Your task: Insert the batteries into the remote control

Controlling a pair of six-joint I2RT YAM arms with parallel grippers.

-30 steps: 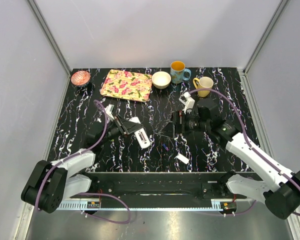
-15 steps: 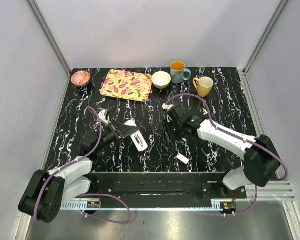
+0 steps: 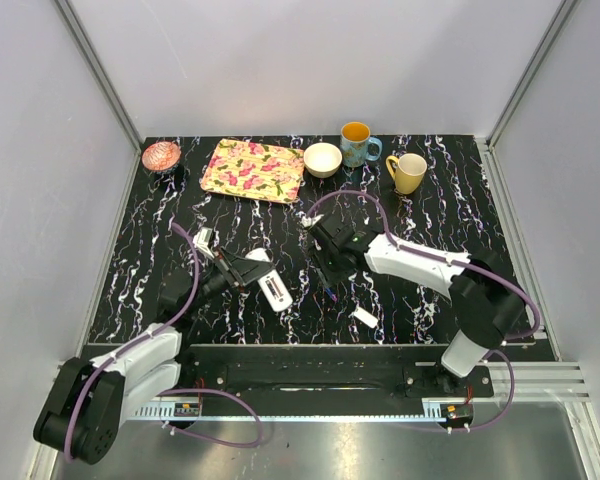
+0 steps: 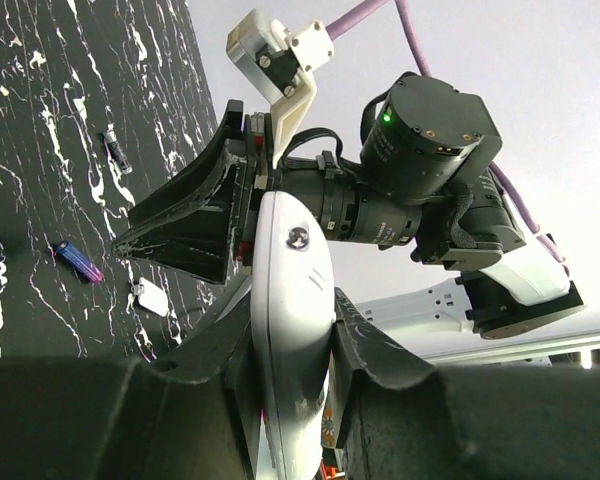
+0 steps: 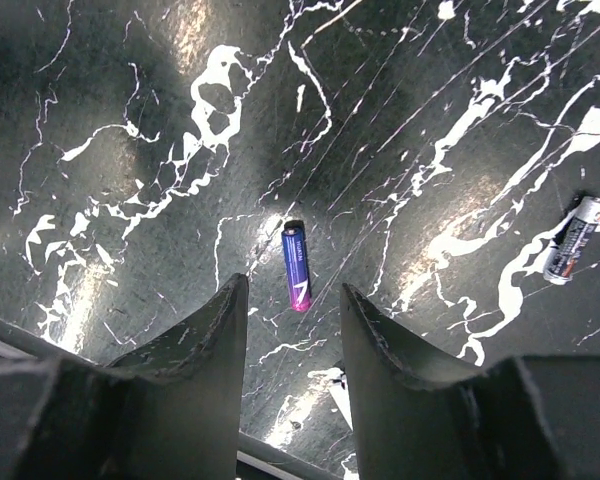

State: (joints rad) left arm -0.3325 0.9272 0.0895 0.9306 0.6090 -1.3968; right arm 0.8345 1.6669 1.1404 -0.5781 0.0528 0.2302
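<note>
Left gripper (image 3: 263,277) is clamped on the remote control (image 3: 277,291) by its top and bottom faces, left of centre on the black marbled table (image 3: 450,205). Right gripper (image 5: 293,290) has its fingers spread and empty, directly over a purple battery (image 5: 296,266) lying on the table. A second battery (image 5: 574,240) lies apart. A white cover piece (image 3: 365,317) sits near the front edge.
</note>
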